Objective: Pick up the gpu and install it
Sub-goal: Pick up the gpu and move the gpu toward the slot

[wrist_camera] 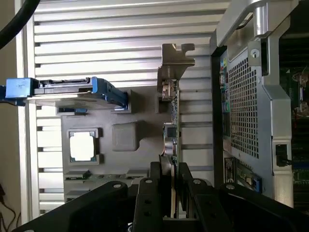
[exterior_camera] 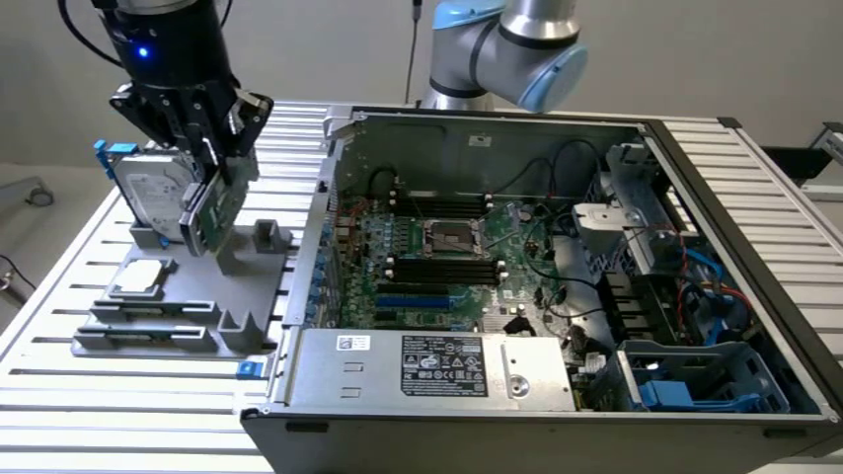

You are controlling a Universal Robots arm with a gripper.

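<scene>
Jaws first: the gripper [wrist_camera: 172, 180] is clamped across the card, one black finger [wrist_camera: 161, 193] on each flat face, so the jaws stand narrow with the gpu [wrist_camera: 170, 130] pinched between them. Holding it by its flat faces looks deliberate, since that leaves the long edges and the silver bracket [wrist_camera: 175, 60] free of the fingers.

From outside, the gripper [exterior_camera: 221, 156] has the gpu [exterior_camera: 211, 212] standing on edge and slightly tilted, right above the grey holder [exterior_camera: 158, 316]. Its lower corner sits down among the holder's posts; whether it has cleared them, I can't tell.

Also in that holder, just beside the card, is the hard drive [exterior_camera: 145, 193] with its blue frame, standing upright too. The square processor chip [exterior_camera: 142, 278] lies flat in its own pocket on the near part of the holder. The holder seems to prop each part so that jaws can come straight down on it.

Next to the holder the computer case [exterior_camera: 685, 158] lies open on its side, its motherboard [exterior_camera: 448, 247] facing up. That puts the slots within reach from above. Nothing is installed yet.
</scene>
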